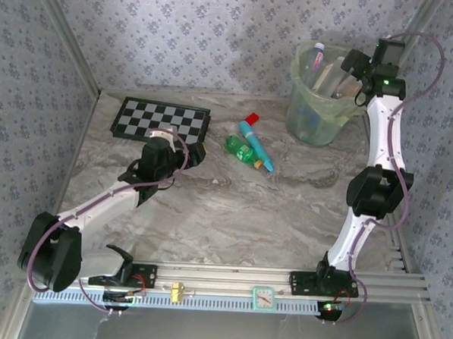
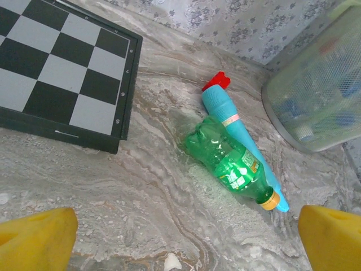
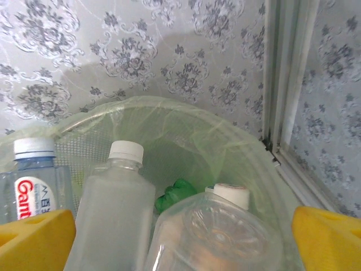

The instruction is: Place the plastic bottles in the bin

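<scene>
One green plastic bottle (image 1: 243, 149) (image 2: 231, 164) with a yellow cap lies on its side on the table, against a teal tube. My left gripper (image 1: 195, 154) (image 2: 183, 243) is open a short way to its left, and its yellow fingers (image 2: 36, 240) touch nothing. The bin (image 1: 321, 98) (image 3: 169, 107) stands at the far right. It holds a clear white-capped bottle (image 3: 115, 214), a second clear bottle (image 3: 220, 231), a red-labelled one (image 3: 34, 186) and a green one (image 3: 175, 195). My right gripper (image 1: 345, 73) (image 3: 180, 243) hangs open over the bin's mouth, gripping nothing.
A teal pen-like tube (image 1: 256, 146) (image 2: 225, 110) with a red object by its end lies beside the green bottle. A black-and-white chessboard (image 1: 161, 120) (image 2: 56, 68) lies at the back left. Patterned walls close off the back and sides, and a metal rail (image 1: 281, 282) runs along the near edge.
</scene>
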Action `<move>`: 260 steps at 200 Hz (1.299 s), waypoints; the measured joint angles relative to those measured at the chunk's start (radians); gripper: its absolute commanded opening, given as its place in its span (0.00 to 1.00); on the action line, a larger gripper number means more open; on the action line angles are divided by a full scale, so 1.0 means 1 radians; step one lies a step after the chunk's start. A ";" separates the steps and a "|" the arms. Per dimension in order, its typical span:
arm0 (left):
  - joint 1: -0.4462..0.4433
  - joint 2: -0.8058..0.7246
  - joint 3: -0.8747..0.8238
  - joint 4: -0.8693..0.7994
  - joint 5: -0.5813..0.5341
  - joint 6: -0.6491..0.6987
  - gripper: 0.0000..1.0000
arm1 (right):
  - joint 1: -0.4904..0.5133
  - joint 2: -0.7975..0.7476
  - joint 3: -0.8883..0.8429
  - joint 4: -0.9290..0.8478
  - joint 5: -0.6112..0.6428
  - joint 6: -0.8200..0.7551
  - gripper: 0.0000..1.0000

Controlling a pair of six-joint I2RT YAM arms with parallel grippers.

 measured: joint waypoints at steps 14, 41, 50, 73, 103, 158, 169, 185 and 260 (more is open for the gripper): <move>0.005 0.000 -0.005 -0.001 -0.001 0.000 1.00 | 0.001 -0.056 -0.048 0.021 0.004 -0.013 1.00; 0.013 -0.014 -0.014 -0.002 -0.008 0.000 1.00 | 0.015 -0.173 -0.160 0.076 0.006 -0.040 1.00; 0.019 -0.024 -0.016 -0.002 -0.013 0.000 1.00 | 0.026 -0.216 -0.208 0.090 0.002 -0.050 1.00; 0.042 -0.050 -0.018 -0.014 -0.030 -0.005 1.00 | 0.072 -0.344 -0.382 0.153 -0.034 -0.064 1.00; 0.097 -0.077 -0.026 -0.031 -0.040 -0.022 1.00 | 0.176 -0.504 -0.642 0.219 -0.096 -0.076 1.00; 0.201 -0.089 -0.054 -0.085 -0.044 -0.083 1.00 | 0.429 -0.603 -0.926 0.248 -0.184 -0.106 1.00; 0.216 -0.089 -0.063 -0.091 -0.043 -0.095 1.00 | 0.478 -0.599 -0.945 0.235 -0.197 -0.122 1.00; 0.229 -0.090 -0.080 -0.099 -0.038 -0.111 1.00 | 0.536 -0.579 -0.951 0.221 -0.218 -0.153 1.00; 0.293 -0.142 -0.106 -0.130 -0.014 -0.132 1.00 | 0.602 -0.276 -0.785 0.071 -0.265 -0.294 1.00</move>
